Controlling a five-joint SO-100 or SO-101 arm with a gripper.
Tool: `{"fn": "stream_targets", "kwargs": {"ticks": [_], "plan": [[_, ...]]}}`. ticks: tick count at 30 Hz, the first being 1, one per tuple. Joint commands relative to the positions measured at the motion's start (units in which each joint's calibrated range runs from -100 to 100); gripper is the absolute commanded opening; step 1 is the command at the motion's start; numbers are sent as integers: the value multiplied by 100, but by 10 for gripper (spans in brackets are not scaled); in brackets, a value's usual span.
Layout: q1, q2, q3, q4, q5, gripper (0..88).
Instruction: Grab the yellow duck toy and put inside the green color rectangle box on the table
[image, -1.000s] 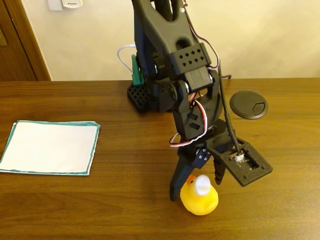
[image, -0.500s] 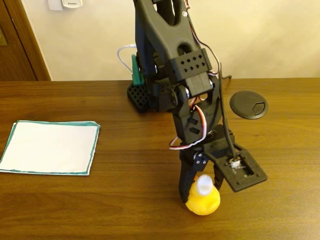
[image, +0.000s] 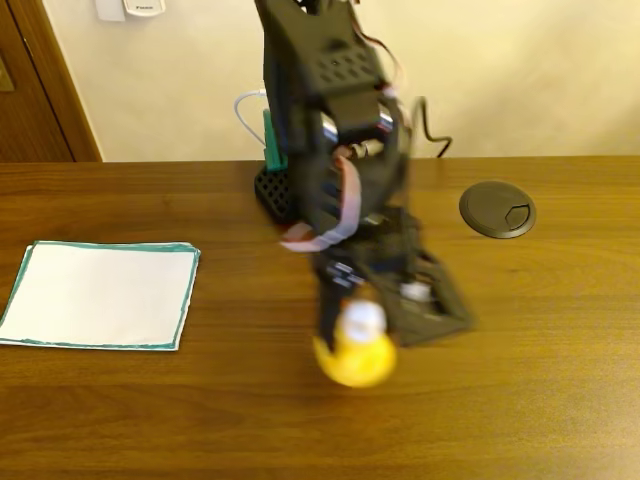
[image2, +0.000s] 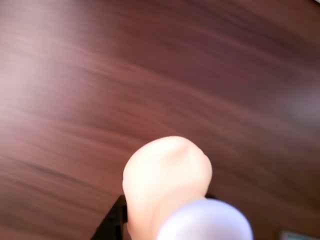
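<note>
- In the fixed view the arm is smeared by motion blur; the gripper (image: 352, 325) hangs over the table (image: 520, 400) near the middle of the frame.
- The yellow duck toy (image: 353, 352) sits at the gripper's tip, seemingly clear of the wood, with its white head patch facing up.
- The 2 fingers are too blurred to make out singly, but they appear closed around the duck's upper body.
- In the wrist view the duck (image2: 167, 180) shows as a pale rounded mass at the bottom centre, with blurred wood grain behind it.
- The green color rectangle box (image: 100, 294) lies flat at the left of the fixed view, well apart from the duck.
- A round dark grommet disc (image: 497, 209) is set in the tabletop to the right of the arm.
</note>
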Motion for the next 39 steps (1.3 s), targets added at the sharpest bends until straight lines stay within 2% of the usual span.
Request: {"fn": "stream_targets", "kwargs": {"ticks": [1,8,15,19,25,34,37,39], "plan": [[1632,-811,-282,712,479,21],[3968,-357,-747,542,1070,21],[6051,263,-947,227,1265,21],[6530,752,-820,-174,1299,22],[6678,1642,-501,-983,1284,24],[7332,1773,-337,-1128,1465,25],[7227,1756,-337,-1120,1441,27],[7096,1756,-337,-1137,1407,114]]}}
